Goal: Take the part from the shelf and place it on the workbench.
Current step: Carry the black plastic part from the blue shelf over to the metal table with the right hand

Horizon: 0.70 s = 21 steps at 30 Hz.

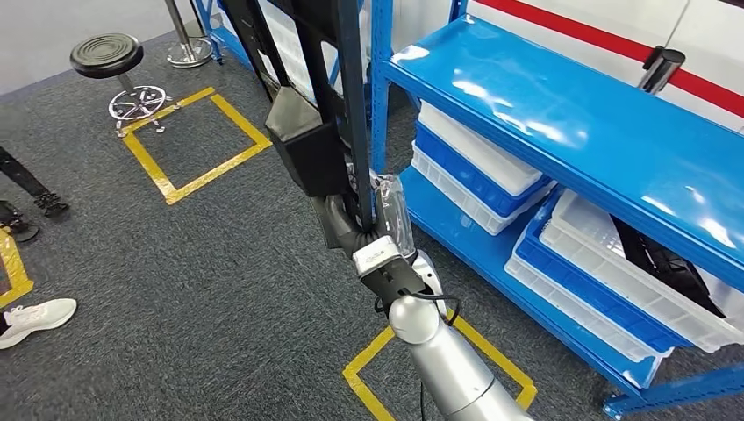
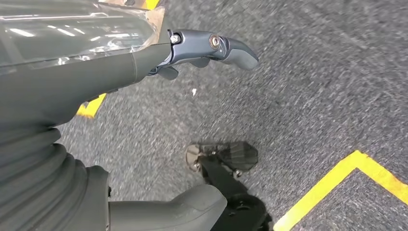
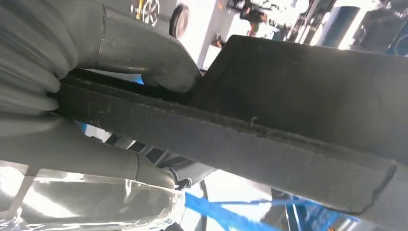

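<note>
A long black part [image 1: 303, 105] stands nearly upright in front of the blue shelf [image 1: 561, 114], with crinkled clear plastic [image 1: 392, 209] at its lower end. My right hand [image 1: 355, 230] grips that lower end. Up close, the thumb and fingers of the right hand [image 3: 96, 101] clamp the part's black felt-like edge [image 3: 250, 144], with clear plastic [image 3: 96, 202] just beside them. My left hand [image 2: 144, 62] hangs over the grey carpet with its fingers [image 2: 226, 48] stretched out and the thumb [image 2: 178, 207] apart. Nothing lies between them, and clear plastic [image 2: 72, 33] runs along the hand's back.
White and blue bins [image 1: 491, 175] fill the shelf's lower levels, one holding a black piece [image 1: 658, 254]. Yellow floor tape [image 1: 368, 377] marks squares on the carpet. A black stool [image 1: 107, 54] stands at the far left. A person's white shoe [image 1: 35, 317] is near the left edge.
</note>
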{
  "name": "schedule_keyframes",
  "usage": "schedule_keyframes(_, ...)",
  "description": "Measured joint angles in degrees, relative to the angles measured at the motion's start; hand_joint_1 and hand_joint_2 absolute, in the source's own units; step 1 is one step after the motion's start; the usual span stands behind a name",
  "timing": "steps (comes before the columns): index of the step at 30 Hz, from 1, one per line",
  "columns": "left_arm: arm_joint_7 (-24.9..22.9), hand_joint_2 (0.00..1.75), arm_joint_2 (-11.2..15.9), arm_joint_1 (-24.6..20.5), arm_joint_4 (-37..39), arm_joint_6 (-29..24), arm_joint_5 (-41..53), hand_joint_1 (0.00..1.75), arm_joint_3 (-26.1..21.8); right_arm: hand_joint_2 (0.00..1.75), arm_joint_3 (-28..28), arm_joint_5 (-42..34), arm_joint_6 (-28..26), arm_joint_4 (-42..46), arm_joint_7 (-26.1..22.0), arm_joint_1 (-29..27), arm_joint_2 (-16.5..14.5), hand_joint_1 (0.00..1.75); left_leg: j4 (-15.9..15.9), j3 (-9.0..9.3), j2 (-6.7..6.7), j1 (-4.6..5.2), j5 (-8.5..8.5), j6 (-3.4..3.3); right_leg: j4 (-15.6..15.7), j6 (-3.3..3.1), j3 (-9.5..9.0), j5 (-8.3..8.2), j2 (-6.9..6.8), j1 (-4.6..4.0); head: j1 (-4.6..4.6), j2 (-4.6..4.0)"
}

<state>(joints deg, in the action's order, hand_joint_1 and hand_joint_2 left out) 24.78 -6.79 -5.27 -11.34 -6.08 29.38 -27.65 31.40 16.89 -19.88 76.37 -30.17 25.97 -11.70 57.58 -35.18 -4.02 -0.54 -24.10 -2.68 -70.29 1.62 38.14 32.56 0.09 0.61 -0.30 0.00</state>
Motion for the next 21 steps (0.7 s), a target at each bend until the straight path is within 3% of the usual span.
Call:
schedule_keyframes(2,0.11,1.75,0.03,0.25,0.0,-0.06,0.0,0.0,0.0,1.75,0.04,0.31,-0.16,0.48,-0.29,-0.65,0.03,1.75,0.4,-0.17,-1.36,0.06,-0.21,0.38,7.87,0.77,-3.34,-3.35,1.67,0.42,0.05,0.0)
schedule_keyframes(4,0.15,1.75,0.14,0.47,0.0,-0.2,-0.01,0.0,-0.01,1.75,0.13,0.46,-0.37,0.85,-0.66,-1.14,0.06,1.75,0.64,-0.51,-2.36,0.04,-0.29,1.05,11.54,0.22,-5.0,-4.78,2.74,0.46,0.05,0.0)
schedule_keyframes(6,0.14,1.75,0.36,0.86,0.0,-0.4,-0.1,0.0,-0.02,1.75,0.35,0.49,-0.51,1.02,-1.01,-1.52,-0.07,1.75,0.45,-0.74,-3.02,-0.19,-0.07,1.8,11.68,-0.81,-5.21,-5.07,2.08,0.25,0.05,0.0)
schedule_keyframes(8,0.13,1.75,0.6,1.3,0.01,-0.57,-0.44,0.0,-0.04,1.75,0.74,0.39,-0.47,1.03,-1.48,-1.68,-0.45,1.75,1.47,-1.26,-1.19,-0.22,-0.79,2.42,12.01,-1.63,-5.41,-5.35,1.2,0.44,-0.12,0.0)
schedule_keyframes(10,0.05,1.75,0.7,1.36,0.02,-0.84,-1.04,0.0,-0.25,1.75,1.2,-0.01,-0.15,0.98,-1.93,-1.72,-0.83,1.75,6.62,-3.68,2.09,-0.17,-3.73,2.89,12.22,-2.39,-5.54,-5.4,0.03,0.49,-0.52,0.0)
schedule_keyframes(11,-0.02,1.75,0.72,1.31,0.02,-1.03,-1.36,0.0,-0.49,1.75,1.44,-0.32,0.13,0.91,-2.06,-1.72,-0.95,1.75,10.51,-5.63,3.08,-0.23,-5.61,3.09,12.22,-2.66,-5.52,-5.32,-0.64,0.35,-0.71,0.0)
schedule_keyframes(13,-0.22,1.75,0.72,1.37,0.02,-1.46,-1.94,0.0,-1.14,1.75,1.93,-1.09,0.88,0.58,-2.13,-1.7,-1.14,1.75,16.3,-8.63,3.71,-0.44,-7.56,3.38,12.21,-2.9,-5.5,-5.21,-2.04,0.08,-0.73,0.0)
schedule_keyframes(14,-0.29,1.75,0.72,1.46,0.02,-1.66,-2.13,0.0,-1.44,1.75,2.19,-1.55,1.21,0.37,-2.14,-1.58,-1.29,1.75,16.44,-8.74,3.86,-0.51,-7.05,3.4,12.21,-2.95,-5.51,-5.16,-2.7,-0.02,-0.75,0.0)
schedule_keyframes(15,-0.32,1.75,0.72,1.53,0.02,-1.84,-2.25,0.0,-1.71,1.75,2.46,-2.04,1.49,0.13,-2.13,-1.31,-1.44,1.75,14.24,-7.58,4.16,-0.55,-5.61,3.3,12.21,-2.98,-5.54,-5.13,-3.32,-0.1,-0.75,0.0)
schedule_keyframes(18,-0.2,1.75,0.73,1.35,-0.01,-2.28,-2.29,0.0,-2.42,1.75,3.04,-3.31,2.0,-0.54,-2.11,0.27,-1.97,1.75,3.09,-1.44,7.16,-0.05,-1.36,2.41,12.18,-2.76,-5.67,-4.91,-4.88,-0.64,-0.7,0.0)
schedule_keyframes(19,-0.15,1.75,0.73,1.27,-0.02,-2.36,-2.29,0.0,-2.59,1.75,3.1,-3.53,2.1,-0.72,-2.1,0.76,-2.07,1.75,1.27,-0.47,7.75,0.2,-0.99,2.11,12.17,-2.57,-5.71,-4.82,-5.35,-0.85,-0.67,0.0)
schedule_keyframes(21,-0.08,1.75,0.72,1.33,-0.02,-2.39,-2.28,0.0,-2.79,1.75,3.17,-3.69,2.24,-1.08,-2.08,1.29,-2.18,1.75,0.63,-0.38,6.88,0.51,-0.92,1.62,12.31,-2.05,-5.91,-4.68,-6.39,-1.04,-0.57,0.0)
